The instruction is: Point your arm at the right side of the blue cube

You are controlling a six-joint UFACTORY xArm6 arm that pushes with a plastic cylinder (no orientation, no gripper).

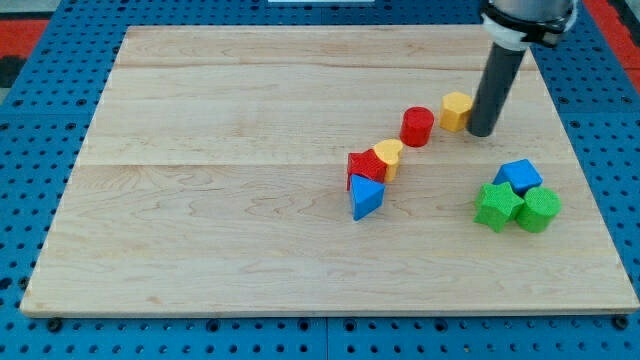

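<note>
The blue cube [518, 176] sits at the view's right, touching a green star block [497, 206] below-left of it and a green rounded block [538, 210] below-right. My tip [481, 132] rests on the wooden board [200, 200] just right of a yellow hexagon block [456, 111]. The tip is above and a little left of the blue cube, apart from it.
A red cylinder [417, 126] lies left of the yellow hexagon. Further down-left, a yellow heart-like block [388, 156], a red star block [364, 166] and a blue triangular block [366, 196] cluster near the board's middle. Blue pegboard surrounds the board.
</note>
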